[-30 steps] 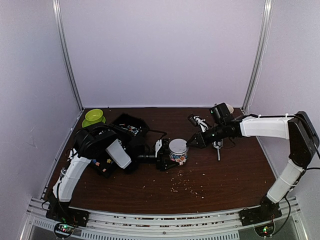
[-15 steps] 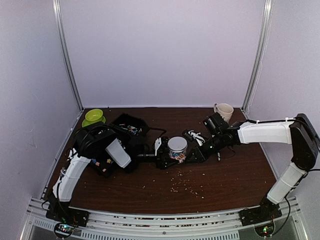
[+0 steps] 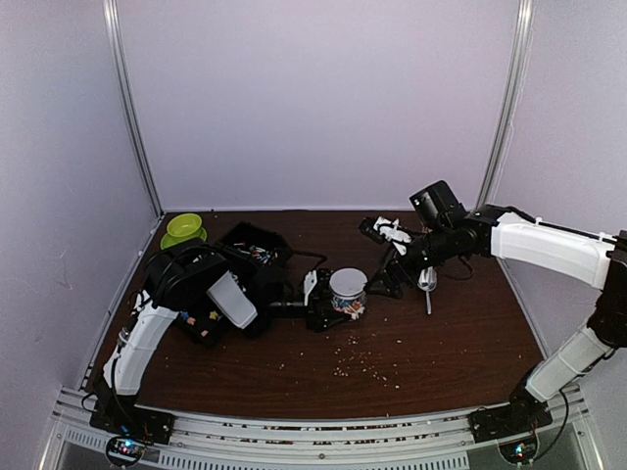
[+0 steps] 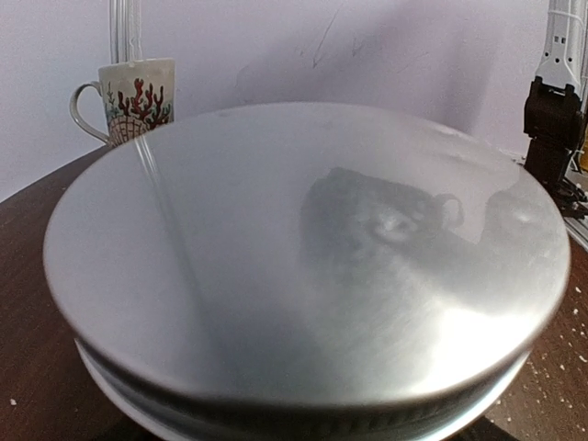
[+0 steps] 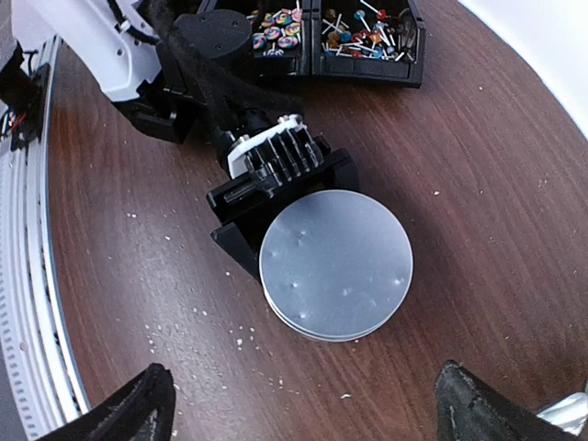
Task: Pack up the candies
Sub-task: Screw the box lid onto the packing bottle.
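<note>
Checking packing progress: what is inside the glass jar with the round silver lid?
Multicoloured candies show through the side of the glass jar in the top view. The round silver lid hides the rest, so its fill is unseen.

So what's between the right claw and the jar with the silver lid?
Just bare brown table with a few pale crumbs, seen in the right wrist view. The open right claw hangs apart from the jar.

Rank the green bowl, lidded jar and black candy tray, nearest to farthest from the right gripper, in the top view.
1. lidded jar, just left of the right gripper.
2. black candy tray, farther left.
3. green bowl, far-left back corner.
</note>
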`<state>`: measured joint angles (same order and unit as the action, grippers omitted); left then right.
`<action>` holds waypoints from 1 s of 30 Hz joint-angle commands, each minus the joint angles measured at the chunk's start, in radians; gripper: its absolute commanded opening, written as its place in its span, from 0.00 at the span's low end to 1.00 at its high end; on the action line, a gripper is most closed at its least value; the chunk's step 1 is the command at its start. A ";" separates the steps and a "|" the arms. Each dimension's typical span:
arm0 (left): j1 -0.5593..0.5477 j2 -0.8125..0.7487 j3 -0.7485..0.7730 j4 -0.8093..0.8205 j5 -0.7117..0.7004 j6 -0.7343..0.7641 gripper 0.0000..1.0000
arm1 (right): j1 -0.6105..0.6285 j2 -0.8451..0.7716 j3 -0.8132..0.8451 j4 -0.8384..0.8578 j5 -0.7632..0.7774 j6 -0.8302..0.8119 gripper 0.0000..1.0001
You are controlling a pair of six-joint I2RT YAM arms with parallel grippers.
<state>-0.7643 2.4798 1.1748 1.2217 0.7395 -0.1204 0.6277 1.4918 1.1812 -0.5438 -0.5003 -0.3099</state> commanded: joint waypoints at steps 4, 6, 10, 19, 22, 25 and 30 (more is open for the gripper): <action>-0.017 0.024 -0.004 -0.154 0.026 0.026 0.72 | -0.009 0.118 0.168 -0.205 -0.030 -0.428 1.00; -0.017 0.025 -0.003 -0.153 0.035 0.025 0.72 | -0.009 0.154 0.208 -0.238 -0.039 -0.487 1.00; -0.018 0.027 -0.001 -0.149 0.042 0.023 0.72 | -0.010 0.214 0.243 -0.252 -0.064 -0.561 1.00; -0.018 0.032 0.003 -0.148 0.053 0.025 0.72 | -0.011 0.324 0.292 -0.199 -0.087 -0.633 1.00; -0.018 0.032 0.003 -0.147 0.054 0.025 0.72 | -0.011 0.376 0.342 -0.221 -0.108 -0.639 1.00; -0.018 0.031 0.002 -0.146 0.055 0.025 0.72 | -0.011 0.391 0.332 -0.160 -0.108 -0.612 0.99; -0.018 0.033 0.002 -0.147 0.054 0.026 0.72 | -0.016 0.396 0.329 -0.116 -0.106 -0.578 1.00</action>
<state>-0.7715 2.4794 1.1858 1.1870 0.7658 -0.0650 0.6201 1.8889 1.4975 -0.7090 -0.5877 -0.9127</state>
